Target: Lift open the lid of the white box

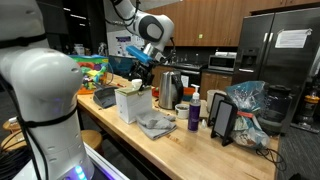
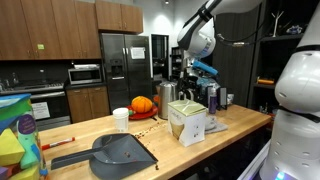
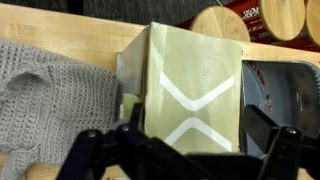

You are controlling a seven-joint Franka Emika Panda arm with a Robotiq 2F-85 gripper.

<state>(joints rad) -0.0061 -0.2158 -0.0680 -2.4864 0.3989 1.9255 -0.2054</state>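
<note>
In an exterior view, the white box point(image 1: 130, 102) stands mid-frame on the table point(image 1: 190, 147), with a dustpan point(image 1: 105, 97) at its left, a kettle point(image 1: 170, 90) behind and a cloth point(image 1: 155, 125) in front. In an exterior view, a cup point(image 2: 121, 118) and a pumpkin point(image 2: 143, 104) sit further left. In the wrist view, the fingers point(image 3: 100, 152) hang apart at bottom frame, above the closed box.
</note>
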